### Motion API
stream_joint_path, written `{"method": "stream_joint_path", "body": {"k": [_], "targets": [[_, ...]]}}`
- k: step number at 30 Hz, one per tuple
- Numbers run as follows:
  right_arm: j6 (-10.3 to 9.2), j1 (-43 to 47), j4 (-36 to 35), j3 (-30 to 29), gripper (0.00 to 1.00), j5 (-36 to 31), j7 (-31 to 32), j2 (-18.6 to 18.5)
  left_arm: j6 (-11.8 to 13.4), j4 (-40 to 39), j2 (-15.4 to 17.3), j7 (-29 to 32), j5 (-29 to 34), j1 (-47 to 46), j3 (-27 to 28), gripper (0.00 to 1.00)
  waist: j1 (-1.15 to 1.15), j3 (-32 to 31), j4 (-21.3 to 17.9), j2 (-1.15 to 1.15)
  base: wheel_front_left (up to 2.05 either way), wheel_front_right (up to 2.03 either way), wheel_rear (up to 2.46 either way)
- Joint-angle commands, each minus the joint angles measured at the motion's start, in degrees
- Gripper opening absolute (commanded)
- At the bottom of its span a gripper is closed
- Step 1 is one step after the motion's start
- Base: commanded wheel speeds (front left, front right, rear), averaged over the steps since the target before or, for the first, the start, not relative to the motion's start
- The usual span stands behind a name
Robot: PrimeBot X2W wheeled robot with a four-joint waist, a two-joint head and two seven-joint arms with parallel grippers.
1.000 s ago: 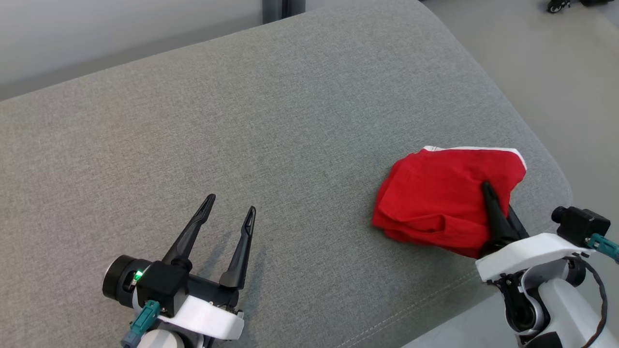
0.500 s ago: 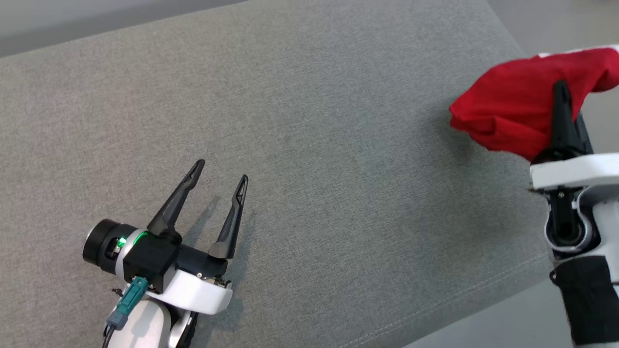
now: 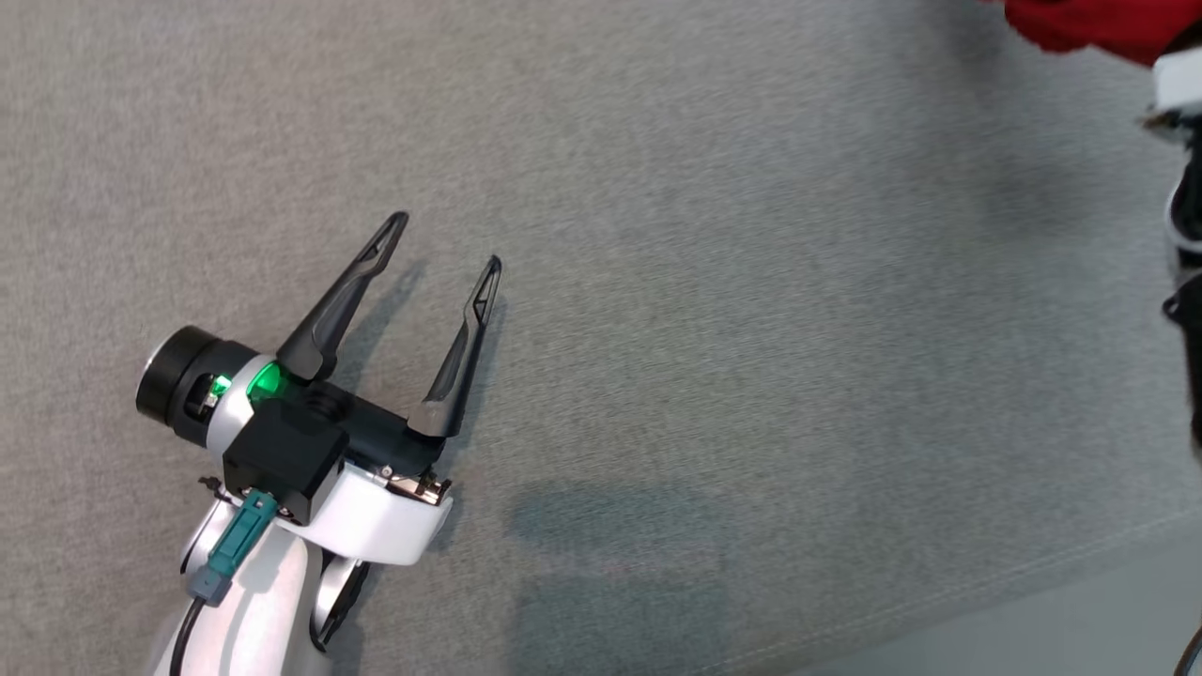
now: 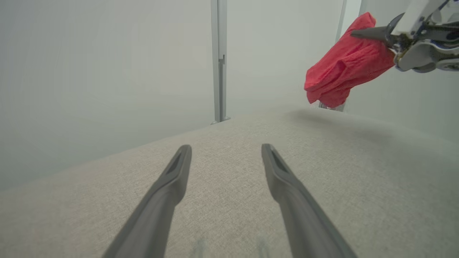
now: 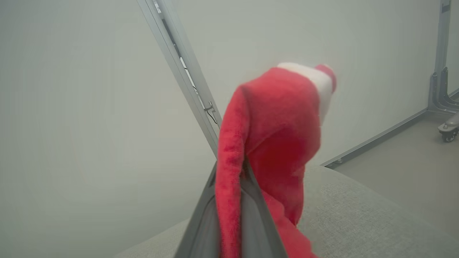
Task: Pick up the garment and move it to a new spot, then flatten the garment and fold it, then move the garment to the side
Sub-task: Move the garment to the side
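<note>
The garment (image 4: pixel 344 64) is a red cloth with a white trim, bunched up and hanging in the air above the grey cushion (image 3: pixel 704 282). My right gripper (image 4: pixel 353 34) is shut on it. In the right wrist view the cloth (image 5: pixel 279 125) is pinched between the fingers and droops over them. A red corner of the garment (image 3: pixel 1089 23) shows at the head view's top right, above the right wrist housing (image 3: pixel 1181 84). My left gripper (image 3: pixel 447 244) lies low over the cushion at the left, open and empty, with its fingers (image 4: pixel 172 186) spread wide.
The cushion's front seam and the pale floor (image 3: pixel 1080 629) lie at the lower right. Behind the cushion stand a pale wall and a metal post (image 4: pixel 219 61). A caster wheel (image 5: pixel 448 134) sits on the floor to the far right.
The right gripper has lifted the garment off the cushion, still shut on it. The head camera has tilted, so the whole picture shifted. The left gripper stays open.
</note>
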Motion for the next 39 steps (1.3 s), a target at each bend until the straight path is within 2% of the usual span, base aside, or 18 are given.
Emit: {"method": "stream_joint_path", "body": {"k": [1, 6, 13, 17, 20, 26, 33, 34, 36, 37, 39], "targets": [[0.01, -1.61, -0.27, -0.04, 0.00, -1.14, -0.66, -0.85, -0.37, -2.36, 0.60, 0.18, 0.23, -1.86, 1.44, 1.00, 0.00, 2.77, 2.36, 0.00, 0.00, 0.00, 0.00], [0.01, -8.09, 3.38, -2.23, 0.00, -3.43, -0.66, -1.08, -0.37, -6.66, 0.83, 1.78, 0.54, -3.63, 0.71, 1.00, 0.00, 6.20, 4.48, 0.00, 0.00, 0.00, 0.00], [0.01, -12.56, 2.91, -9.83, 0.00, -7.84, -0.66, -2.69, 0.06, -13.51, 1.36, 4.92, 1.51, -4.87, 0.10, 1.00, 0.00, 9.74, 6.20, 0.00, 0.00, 0.00, 0.00], [0.01, -11.10, 3.85, -16.45, 0.00, -11.55, -0.66, -3.39, 0.43, -15.49, 1.98, 6.13, 1.65, -4.36, 0.39, 1.00, 0.00, 11.43, 6.00, 0.00, 0.00, 0.00, 0.00], [0.01, -9.23, 4.90, -21.11, 0.00, -14.40, -0.66, -2.49, 0.57, -16.12, 2.45, 6.63, 1.58, -3.88, 0.59, 1.00, 0.00, 12.24, 5.15, 0.00, 0.00, 0.00, 0.00], [0.01, -5.72, 5.12, -25.92, 0.00, -19.58, -0.66, 1.08, 0.81, -15.70, 3.08, 6.99, 1.33, -3.40, 0.77, 1.00, 0.00, 11.83, 2.78, 0.00, 0.00, 0.00, 0.00], [0.01, -4.89, 10.53, -32.84, 0.00, -27.31, -0.66, 1.23, 0.76, -15.29, 3.34, 7.32, 0.93, -3.54, -0.12, 1.00, 0.00, 11.19, 2.17, 0.00, 0.00, 0.00, 0.00], [0.01, -5.23, 11.93, -33.72, 0.03, -28.11, -0.66, 1.53, 0.79, -15.22, 3.40, 7.39, 0.88, -3.47, -0.15, 1.00, 0.00, 11.12, 2.08, 0.00, 0.00, 0.00, 0.00], [0.01, -5.91, 14.85, -35.26, 0.24, -29.94, -0.66, 1.85, 0.84, -15.14, 3.54, 7.56, 0.80, -3.31, -0.21, 1.00, 0.00, 10.93, 1.90, 0.00, 0.00, 0.00, 0.00], [0.01, -5.91, 14.85, -35.26, 0.24, -29.94, -0.66, 1.85, 0.84, -15.14, 3.54, 7.56, 0.80, -3.31, -0.21, 1.00, 0.00, 10.93, 1.90, 0.00, 0.00, 0.00, 0.00], [0.01, -6.62, 17.82, -36.78, 0.42, -31.96, -0.66, 1.77, 0.92, -15.18, 3.64, 7.74, 0.75, -3.23, -0.28, 1.00, 0.00, 10.75, 1.72, 0.00, 0.00, 0.00, 0.00]]}}
